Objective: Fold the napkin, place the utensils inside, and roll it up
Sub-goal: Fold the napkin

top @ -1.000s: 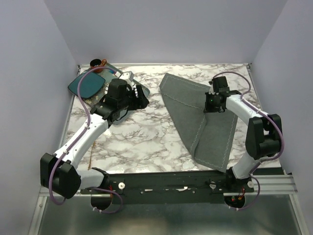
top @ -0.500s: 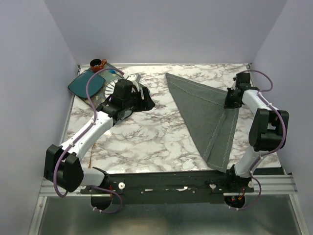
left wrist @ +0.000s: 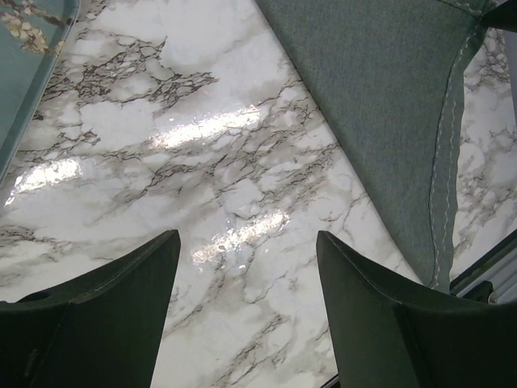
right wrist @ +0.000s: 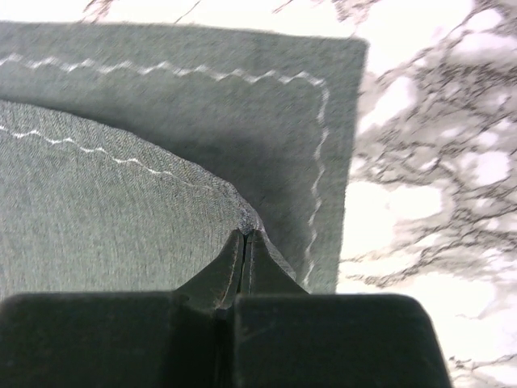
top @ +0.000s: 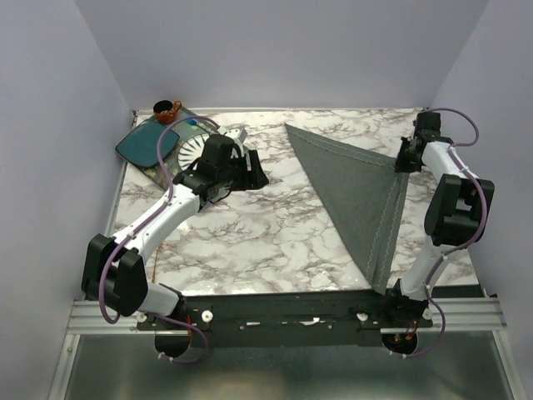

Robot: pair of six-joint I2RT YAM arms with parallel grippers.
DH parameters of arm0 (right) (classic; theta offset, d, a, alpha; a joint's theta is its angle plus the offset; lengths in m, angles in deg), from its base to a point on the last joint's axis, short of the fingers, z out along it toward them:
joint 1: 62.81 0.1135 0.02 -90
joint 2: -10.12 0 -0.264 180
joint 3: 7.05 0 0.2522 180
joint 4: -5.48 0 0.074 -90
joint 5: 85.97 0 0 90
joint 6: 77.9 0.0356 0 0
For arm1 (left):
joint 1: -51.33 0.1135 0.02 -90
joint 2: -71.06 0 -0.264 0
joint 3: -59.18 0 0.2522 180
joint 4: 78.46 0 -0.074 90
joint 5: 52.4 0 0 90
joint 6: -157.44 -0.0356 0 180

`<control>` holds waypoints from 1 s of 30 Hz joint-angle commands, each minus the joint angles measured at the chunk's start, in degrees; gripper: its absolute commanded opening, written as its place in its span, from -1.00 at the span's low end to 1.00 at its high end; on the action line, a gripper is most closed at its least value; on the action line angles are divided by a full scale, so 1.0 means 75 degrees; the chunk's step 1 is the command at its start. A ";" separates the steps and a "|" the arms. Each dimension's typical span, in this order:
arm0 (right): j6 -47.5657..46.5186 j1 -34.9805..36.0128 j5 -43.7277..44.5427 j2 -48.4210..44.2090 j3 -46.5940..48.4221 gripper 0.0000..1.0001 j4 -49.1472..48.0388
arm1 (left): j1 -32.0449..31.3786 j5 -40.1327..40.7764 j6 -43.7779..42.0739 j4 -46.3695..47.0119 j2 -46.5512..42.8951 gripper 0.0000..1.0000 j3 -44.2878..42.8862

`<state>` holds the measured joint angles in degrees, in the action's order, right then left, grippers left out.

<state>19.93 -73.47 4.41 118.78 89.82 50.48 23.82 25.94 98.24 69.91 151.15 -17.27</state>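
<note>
Sitting on the right half of the marble table (top: 250, 242), the napkin (top: 354, 187) is lying as a triangle. The right gripper (right wrist: 245, 236) is pinching the upper layer's corner, jaws tight together. I'd be lining it up with the corner underneath before letting go. The left gripper (left wrist: 246, 238) is hanging wide apart near the white plate (top: 188, 149), holding nothing.

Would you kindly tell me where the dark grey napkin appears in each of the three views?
Top external: napkin, a folded triangle right of centre, one corner at the right pincer.
Left wrist: napkin in the upper right, beyond the open left pincer.
Right wrist: napkin fills left and centre, corner pinched.
Shared landmark: marble tabletop.
</note>
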 commanded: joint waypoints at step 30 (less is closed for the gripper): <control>-0.0552 -0.0431 0.0300 0.1672 0.1750 -0.99 0.0451 | -0.0047 -0.0203 -0.0182 0.0086 0.0301 0.56 -0.0254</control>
<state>17.68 -76.42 5.07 129.71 100.40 52.89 23.76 25.92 97.63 69.93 153.58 -17.89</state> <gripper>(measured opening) 0.014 0.779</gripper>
